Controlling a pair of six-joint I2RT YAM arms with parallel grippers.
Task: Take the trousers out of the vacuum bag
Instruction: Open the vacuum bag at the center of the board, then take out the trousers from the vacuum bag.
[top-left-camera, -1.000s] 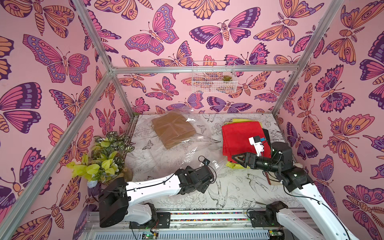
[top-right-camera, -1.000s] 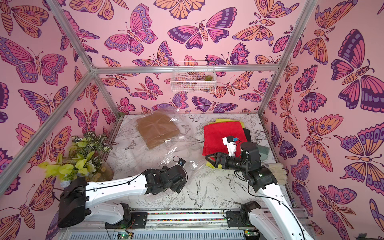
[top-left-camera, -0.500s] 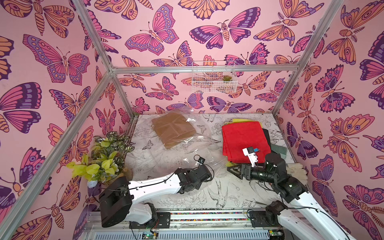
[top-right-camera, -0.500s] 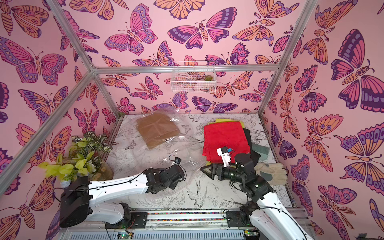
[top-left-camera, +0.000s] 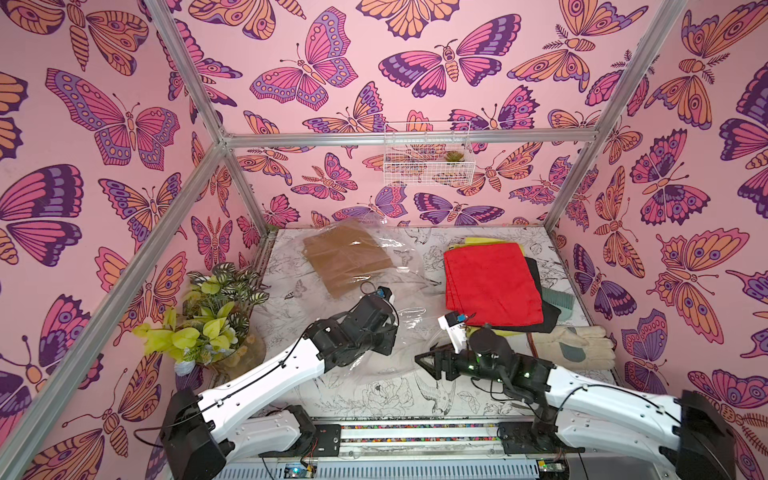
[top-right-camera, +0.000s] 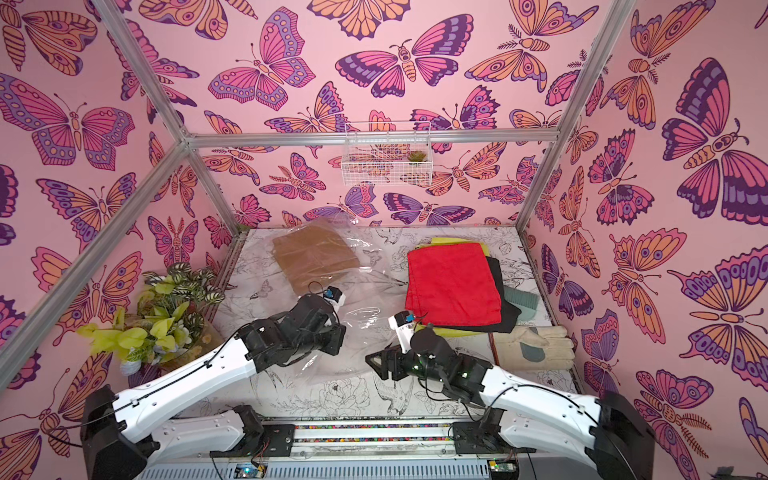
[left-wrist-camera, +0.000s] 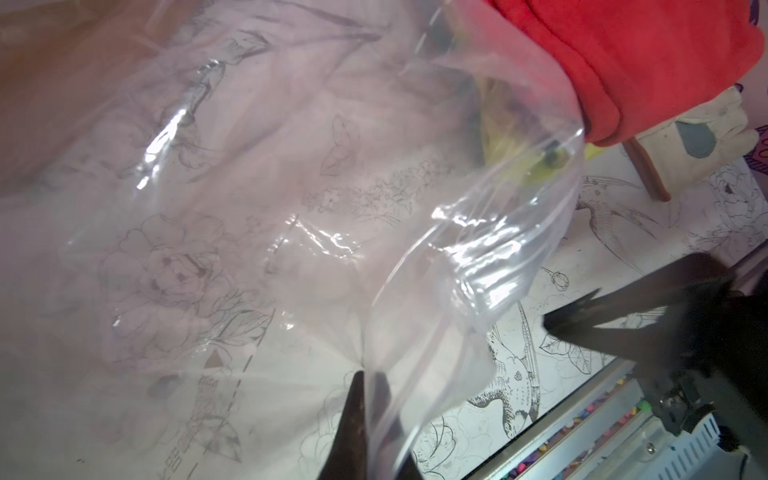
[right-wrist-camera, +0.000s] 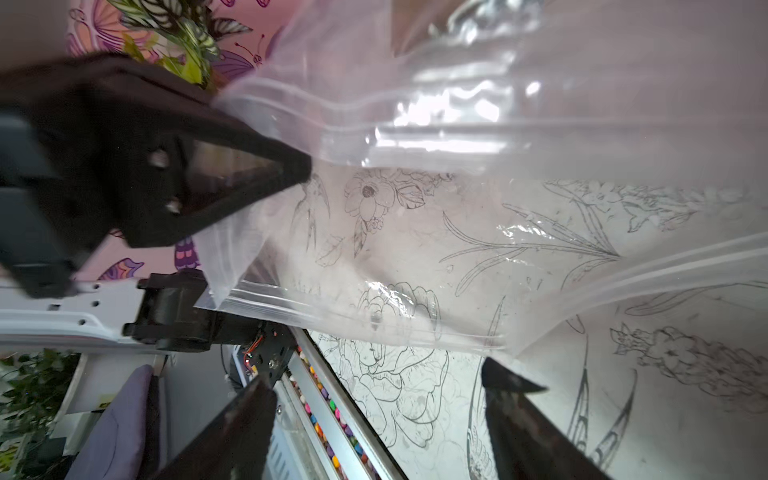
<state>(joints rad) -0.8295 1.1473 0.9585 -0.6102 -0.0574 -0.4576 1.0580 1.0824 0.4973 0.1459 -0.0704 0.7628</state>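
Note:
The vacuum bag (top-left-camera: 405, 270) lies crinkled across the table's middle in both top views, with mustard brown trousers (top-left-camera: 347, 259) inside its far end. Red trousers (top-left-camera: 490, 286) top a pile of black (top-left-camera: 538, 270), yellow (top-left-camera: 490, 241) and teal (top-left-camera: 559, 297) ones outside the bag at the right. My left gripper (left-wrist-camera: 370, 378) is shut on the upper rim of the vacuum bag (left-wrist-camera: 291, 166) and holds it up off the table. My right gripper (right-wrist-camera: 378, 382) stands open just before the lower rim of the vacuum bag (right-wrist-camera: 415, 316), with nothing between its fingers.
A pale work glove (top-left-camera: 573, 345) lies at the front right beside the pile. A potted plant (top-left-camera: 212, 316) fills the front left corner. A white wire basket (top-left-camera: 428, 158) hangs on the back wall. The front rail (top-left-camera: 415, 428) runs below both arms.
My left gripper has shut on the bag's rim. My right arm has drawn back from the red trousers to the bag's mouth near the front, its jaws a little narrower.

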